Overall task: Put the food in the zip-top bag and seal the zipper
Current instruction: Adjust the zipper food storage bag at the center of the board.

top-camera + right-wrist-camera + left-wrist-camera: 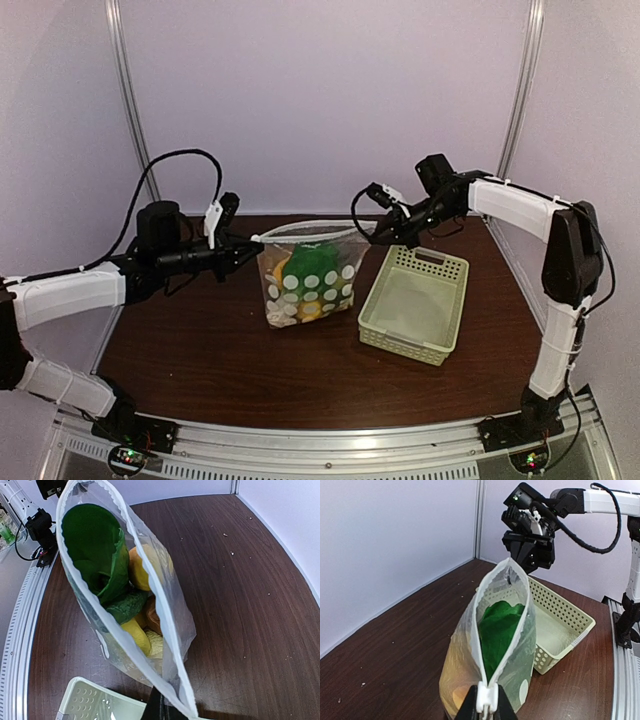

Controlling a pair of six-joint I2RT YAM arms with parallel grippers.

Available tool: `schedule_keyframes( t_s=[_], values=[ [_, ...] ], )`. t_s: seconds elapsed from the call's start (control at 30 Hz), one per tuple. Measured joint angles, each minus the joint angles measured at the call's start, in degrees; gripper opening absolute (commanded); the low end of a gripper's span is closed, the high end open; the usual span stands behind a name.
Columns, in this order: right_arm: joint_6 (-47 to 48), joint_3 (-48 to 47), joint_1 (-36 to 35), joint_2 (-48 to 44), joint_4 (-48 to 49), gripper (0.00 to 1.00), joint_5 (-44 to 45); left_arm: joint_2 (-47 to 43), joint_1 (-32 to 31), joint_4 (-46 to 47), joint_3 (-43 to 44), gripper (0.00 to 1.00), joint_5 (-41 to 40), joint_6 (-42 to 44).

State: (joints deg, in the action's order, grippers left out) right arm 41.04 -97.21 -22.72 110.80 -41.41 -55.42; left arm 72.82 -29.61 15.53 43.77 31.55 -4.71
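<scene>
The zip-top bag [305, 275] stands on the table with its mouth open, stretched between my two grippers. The food is inside it: a green leafy vegetable [95, 550], an orange-yellow piece [142, 567], a cucumber [125, 605], a lemon [135, 635] and a brown piece [152, 617]. My left gripper [487, 702] is shut on the white slider at the left end of the zipper [479, 645]. My right gripper [161, 707] is shut on the bag's right mouth corner. In the top view the left gripper [252, 248] and right gripper [385, 235] hold the mouth ends.
The pale green lattice basket [415, 303] sits empty just right of the bag, under the right arm. It also shows in the left wrist view [570, 625] and the right wrist view [95, 702]. Walls close the table at the back and sides.
</scene>
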Motion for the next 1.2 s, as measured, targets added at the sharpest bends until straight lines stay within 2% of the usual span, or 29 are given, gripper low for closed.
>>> schedule_keyframes(
  t_s=[0.2,0.23,0.3,0.47,0.57,0.7,0.97,1.07,1.2],
  values=[
    [0.7,3.1,0.1,-3.2,0.0,0.0,-0.3,0.0,0.0,0.3,-1.0,0.0,-0.7,-0.4],
    [0.7,3.1,0.2,-3.3,0.0,0.04,-0.3,0.1,0.0,0.5,-1.0,0.0,-0.6,-0.5],
    [0.7,3.1,0.2,-3.4,-0.1,0.24,-0.3,0.3,0.0,0.9,-1.0,0.0,-0.2,-0.7],
    [2.3,2.4,0.4,-3.4,-2.8,0.52,-0.2,0.3,0.1,1.1,-1.0,0.0,1.1,-0.8],
    [3.6,1.1,0.3,-3.4,-4.3,0.62,0.3,0.3,0.2,1.1,-1.0,0.0,1.8,-0.8],
    [4.3,-0.9,0.3,-3.4,-5.2,0.67,1.0,0.3,0.3,1.1,-1.0,0.0,2.2,-0.7],
    [6.3,-13.4,-0.9,3.3,-9.0,0.67,0.2,0.6,0.3,1.1,-1.0,0.0,2.8,-0.8],
    [6.9,-15.0,-2.6,4.9,-10.5,0.53,0.0,0.7,0.3,1.1,-1.0,0.0,2.9,-0.7],
    [6.3,-15.0,-4.3,5.5,-11.1,0.27,-0.4,0.7,0.3,1.1,-1.0,0.0,2.9,-0.8]
  ],
)
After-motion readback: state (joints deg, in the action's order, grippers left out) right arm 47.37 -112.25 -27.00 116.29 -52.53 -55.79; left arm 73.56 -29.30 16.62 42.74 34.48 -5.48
